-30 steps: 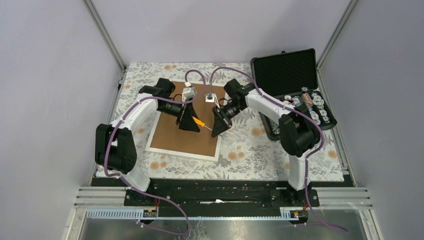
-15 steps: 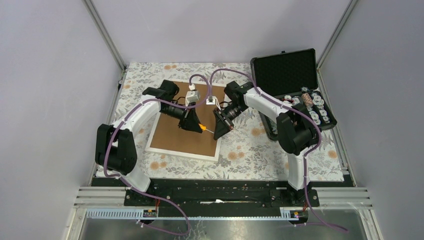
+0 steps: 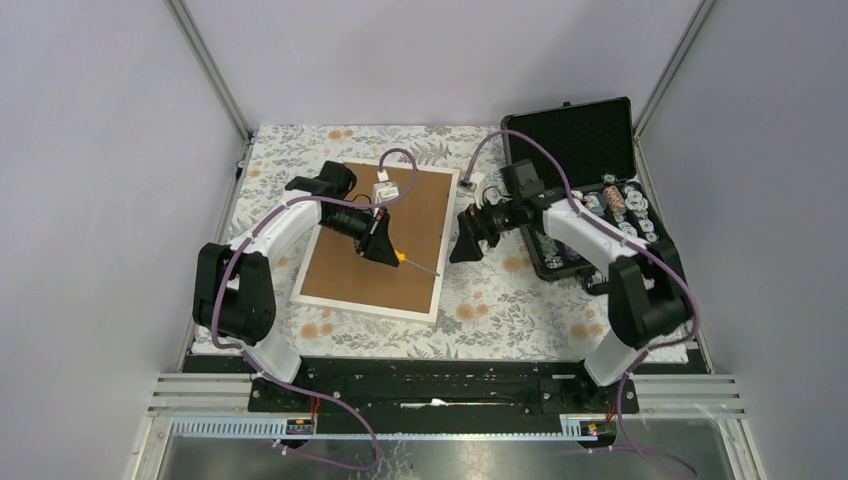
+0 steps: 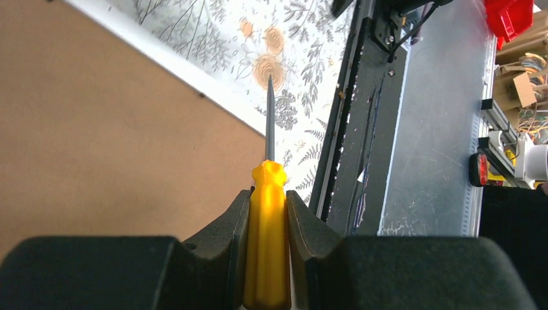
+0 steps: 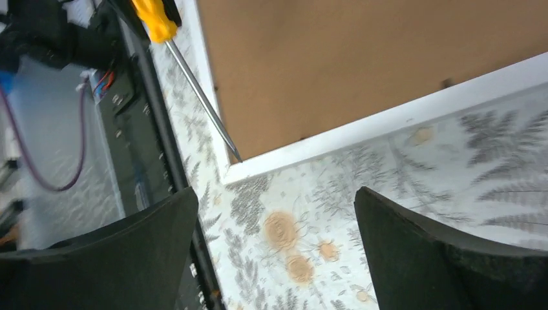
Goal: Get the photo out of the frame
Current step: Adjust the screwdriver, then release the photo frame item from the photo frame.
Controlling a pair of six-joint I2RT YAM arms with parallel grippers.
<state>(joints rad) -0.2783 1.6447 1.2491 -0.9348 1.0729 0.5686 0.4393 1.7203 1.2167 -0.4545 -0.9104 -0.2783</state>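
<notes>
The frame (image 3: 355,275) is lying face down on the table (image 3: 500,300) with its brown back up, so the photo is sitting out of sight underneath. The job is at its opening step: freeing that back.

The left tool (image 4: 266,200) is clamping the yellow handle of a screwdriver (image 4: 267,226). The thin blade is reaching toward the frame's near right corner, and I cannot tell whether it is touching. The right tool (image 5: 274,194) is hanging with its jaws wide apart, gripping nothing, over the flowered cloth just beside the frame's right edge.

Next, the blade is probably needing a careful slide under a small dark tab (image 5: 446,82) at the border.
</notes>
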